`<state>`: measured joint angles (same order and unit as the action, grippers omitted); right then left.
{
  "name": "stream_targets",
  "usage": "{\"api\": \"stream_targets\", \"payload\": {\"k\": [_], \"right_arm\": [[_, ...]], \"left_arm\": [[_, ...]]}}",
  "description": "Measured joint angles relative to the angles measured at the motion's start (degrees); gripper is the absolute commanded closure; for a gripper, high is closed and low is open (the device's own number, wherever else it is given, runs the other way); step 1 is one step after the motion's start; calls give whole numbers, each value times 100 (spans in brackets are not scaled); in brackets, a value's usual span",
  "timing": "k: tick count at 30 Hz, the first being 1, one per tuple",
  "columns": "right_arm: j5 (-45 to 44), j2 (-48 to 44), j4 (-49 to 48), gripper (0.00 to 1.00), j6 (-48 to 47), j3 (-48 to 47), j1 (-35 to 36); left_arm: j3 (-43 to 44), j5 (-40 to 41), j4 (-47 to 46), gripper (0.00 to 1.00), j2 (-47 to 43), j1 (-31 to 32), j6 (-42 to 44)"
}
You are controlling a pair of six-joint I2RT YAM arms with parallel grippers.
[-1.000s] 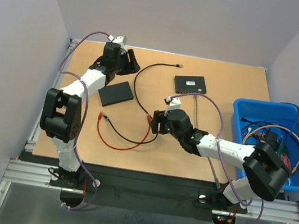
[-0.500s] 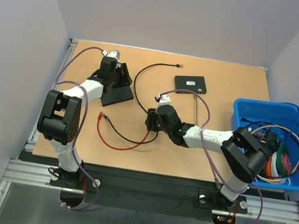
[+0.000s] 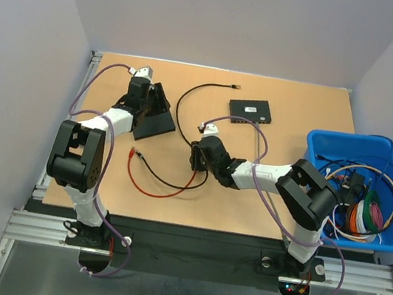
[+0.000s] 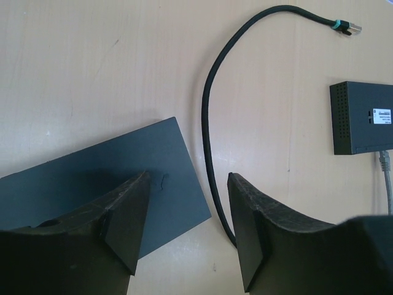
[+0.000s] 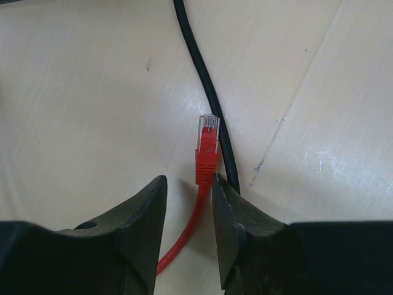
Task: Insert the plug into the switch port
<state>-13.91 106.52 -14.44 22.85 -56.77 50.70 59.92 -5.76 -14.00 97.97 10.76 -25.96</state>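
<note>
Just ahead of the right gripper [image 5: 189,187], jaws apart astride its cable [image 5: 184,233], lies the red plug [image 5: 207,146]; left gripper [image 4: 187,184] jaws spread.

On the switch [image 3: 250,110] the ports are too small to tell from above; the left wrist view crops it.

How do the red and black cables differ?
The red cable ends in a clear plug with a red boot; the black cable has a metal-tipped plug with a teal band. The red plug lies just ahead of the open right gripper; the black cable's lies free near the switch. Both rest on the table.
</note>
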Motion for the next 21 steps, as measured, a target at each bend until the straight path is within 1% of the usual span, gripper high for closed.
{"api": "stream_targets", "payload": {"k": [5, 10, 14, 15, 17, 21], "right_arm": [[-109, 111, 33, 60, -46, -96, 0], [-155, 317, 44, 66, -63, -238, 0], [-164, 389, 42, 78, -76, -317, 0], [-173, 389, 46, 86, -87, -319, 0], [-177, 389, 55, 94, -79, -319, 0], [-179, 380, 57, 98, -144, -319, 0]], "left_arm": [[-22, -13, -85, 36, 0, -68, -22], [-33, -24, -131, 37, 0, -105, -33], [-33, -28, -162, 37, 0, -116, -48], [-33, -28, -166, 37, 0, -116, -50], [-33, -28, -168, 37, 0, -116, -52], [-74, -44, -256, 38, -2, -116, -50]]}}
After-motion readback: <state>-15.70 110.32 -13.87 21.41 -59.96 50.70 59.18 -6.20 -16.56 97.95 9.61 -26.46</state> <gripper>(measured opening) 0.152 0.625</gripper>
